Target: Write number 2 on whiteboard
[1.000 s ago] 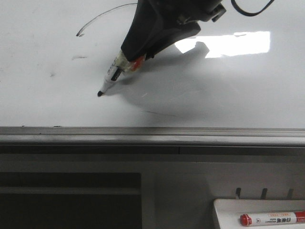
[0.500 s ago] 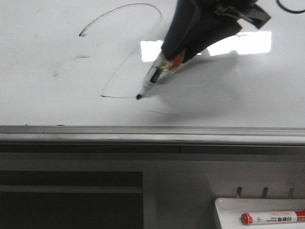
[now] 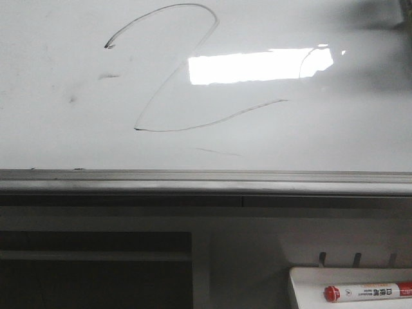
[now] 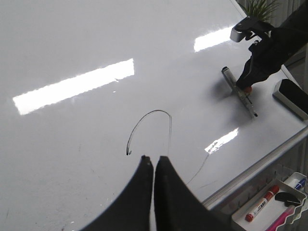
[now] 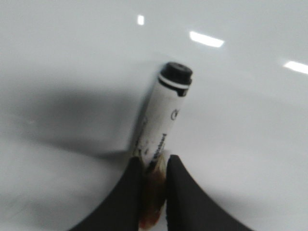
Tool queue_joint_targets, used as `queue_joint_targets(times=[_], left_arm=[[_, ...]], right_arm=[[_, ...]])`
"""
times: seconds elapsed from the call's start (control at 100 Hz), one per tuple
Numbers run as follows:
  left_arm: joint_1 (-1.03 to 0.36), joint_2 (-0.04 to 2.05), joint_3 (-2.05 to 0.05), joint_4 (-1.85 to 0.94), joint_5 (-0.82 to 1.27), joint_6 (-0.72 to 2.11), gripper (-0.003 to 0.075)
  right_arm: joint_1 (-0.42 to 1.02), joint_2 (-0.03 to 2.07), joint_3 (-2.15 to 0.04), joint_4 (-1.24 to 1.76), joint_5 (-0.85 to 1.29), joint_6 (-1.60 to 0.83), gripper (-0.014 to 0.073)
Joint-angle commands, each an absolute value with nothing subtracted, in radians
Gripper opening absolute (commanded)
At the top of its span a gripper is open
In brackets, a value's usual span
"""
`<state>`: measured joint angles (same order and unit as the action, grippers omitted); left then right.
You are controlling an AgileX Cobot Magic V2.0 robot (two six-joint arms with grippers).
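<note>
From the front, the number 2 (image 3: 177,71) lay complete on the whiteboard (image 3: 58,141). The left wrist view showed the left gripper (image 4: 154,163) pressed together and idle. In the right wrist view, the right gripper (image 5: 154,166) pinched the marker (image 5: 166,115), likely lifted to avoid stray lines.

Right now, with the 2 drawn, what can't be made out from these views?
- Front view: right gripper out of frame; only its shadow falls on the whiteboard.
- Left wrist view: left gripper fingers cover the lower part of the number 2.
- Right wrist view: blurred; marker label unreadable, writing tip hidden.
</note>
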<state>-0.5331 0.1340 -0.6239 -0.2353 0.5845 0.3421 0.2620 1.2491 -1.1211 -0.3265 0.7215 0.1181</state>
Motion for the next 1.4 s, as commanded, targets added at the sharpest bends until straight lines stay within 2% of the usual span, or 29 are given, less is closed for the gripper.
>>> queue_joint_targets(times=[0.0, 0.45, 0.56, 0.73, 0.78, 0.83, 0.95, 1.02, 1.08, 1.25, 1.39], left_arm=[[-0.540, 0.151, -0.646, -0.254, 0.493, 0.329, -0.0020], [-0.540, 0.151, -0.647, -0.306, 0.438, 0.329, -0.0020], [-0.540, 0.151, -0.647, -0.351, 0.442, 0.349, -0.0020], [-0.540, 0.176, -0.652, -0.442, 0.454, 0.429, -0.0011], [-0.540, 0.193, -0.667, -0.476, 0.487, 0.470, 0.0024], [-0.540, 0.217, -0.687, -0.524, 0.521, 0.522, 0.0097], [-0.540, 0.288, -0.731, -0.680, 0.560, 0.598, 0.0379], [-0.540, 0.332, -0.750, -0.765, 0.564, 0.600, 0.0468], [-0.540, 0.368, -0.768, -0.825, 0.579, 0.617, 0.0475], [-0.540, 0.440, -0.784, -1.038, 0.698, 0.817, 0.0430], [-0.540, 0.474, -0.784, -1.151, 0.768, 0.890, 0.0390]], right_arm=[[0.249, 1.211, -1.138, -0.434, 0.630, 0.151, -0.0060], [0.363, 1.004, -1.138, -0.301, 0.432, 0.151, -0.0064], [0.425, 0.956, -1.138, -0.227, 0.375, 0.151, -0.0064], [0.605, 0.923, -1.138, -0.210, 0.340, 0.151, -0.0064], [0.680, 0.923, -1.138, -0.210, 0.327, 0.151, -0.0064], [0.751, 0.923, -1.138, -0.210, 0.310, 0.151, -0.0064], [0.922, 0.940, -1.138, -0.212, 0.247, 0.149, -0.0064], [1.009, 0.959, -1.138, -0.219, 0.208, 0.149, -0.0064], [1.070, 0.975, -1.138, -0.221, 0.183, 0.149, -0.0064], [1.233, 1.033, -1.138, -0.248, 0.124, 0.149, -0.0064], [1.286, 1.078, -1.138, -0.280, 0.081, 0.149, -0.0064]])
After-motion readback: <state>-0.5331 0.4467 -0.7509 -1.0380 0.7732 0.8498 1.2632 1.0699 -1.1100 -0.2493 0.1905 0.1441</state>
